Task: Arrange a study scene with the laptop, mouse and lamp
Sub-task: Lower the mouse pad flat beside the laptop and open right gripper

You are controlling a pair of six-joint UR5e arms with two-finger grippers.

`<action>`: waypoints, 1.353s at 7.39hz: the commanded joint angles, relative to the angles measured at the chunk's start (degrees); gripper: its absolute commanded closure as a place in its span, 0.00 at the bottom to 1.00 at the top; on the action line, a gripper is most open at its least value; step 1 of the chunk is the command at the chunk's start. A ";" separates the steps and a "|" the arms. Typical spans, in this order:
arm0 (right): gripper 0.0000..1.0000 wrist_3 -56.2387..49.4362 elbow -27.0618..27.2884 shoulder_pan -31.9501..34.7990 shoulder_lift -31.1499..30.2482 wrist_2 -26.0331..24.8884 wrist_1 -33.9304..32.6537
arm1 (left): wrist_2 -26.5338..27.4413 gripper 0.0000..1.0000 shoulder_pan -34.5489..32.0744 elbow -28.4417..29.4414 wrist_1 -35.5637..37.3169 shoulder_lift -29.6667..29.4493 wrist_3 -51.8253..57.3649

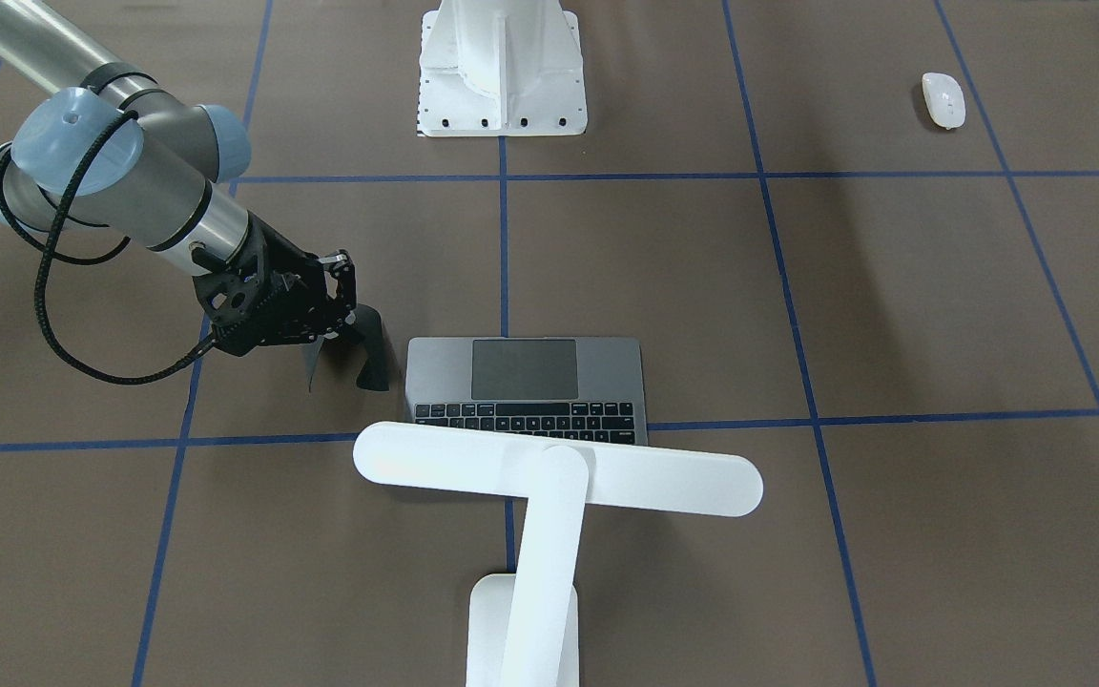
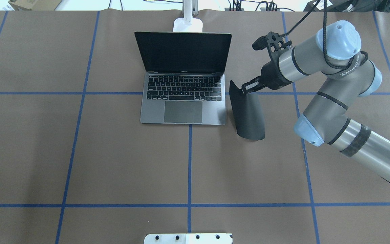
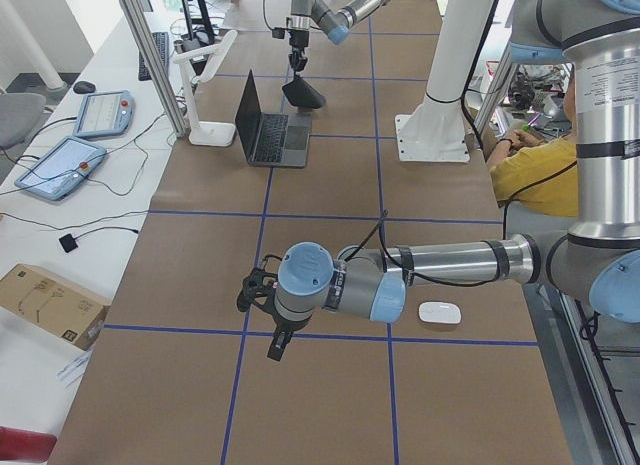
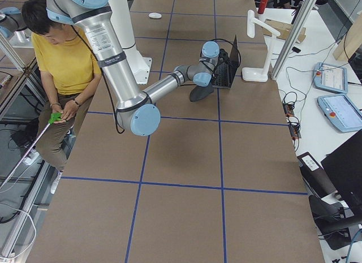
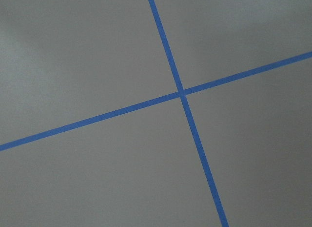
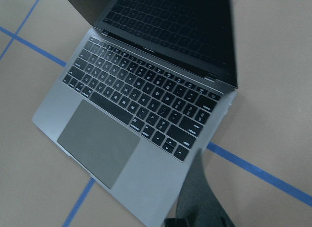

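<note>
Beside laptop, right tool tilts downward, pinching mouse pad; left tool grip unclear.

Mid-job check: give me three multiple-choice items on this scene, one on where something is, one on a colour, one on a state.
1. Where does the mouse lie relative to the laptop?
A) touching its side
B) far off, on the robot's left side
C) on its keyboard

2. What colour is the mouse pad held by the right gripper?
A) white
B) blue
C) black

3. How is the laptop's lid?
A) shut
B) open, screen dark
C) open, screen lit

Answers:
1 B: the front-facing view shows the mouse alone at that view's upper right, which is the robot's left.
2 C: the overhead view shows a black sheet gripped by one edge beside the laptop.
3 B: the overhead view shows the screen raised and black.
</note>
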 commanded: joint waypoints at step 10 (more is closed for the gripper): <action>0.01 -10.35 -18.14 7.97 5.02 3.77 -0.51 | 0.00 0.00 -0.18 -0.80 -0.09 0.26 0.00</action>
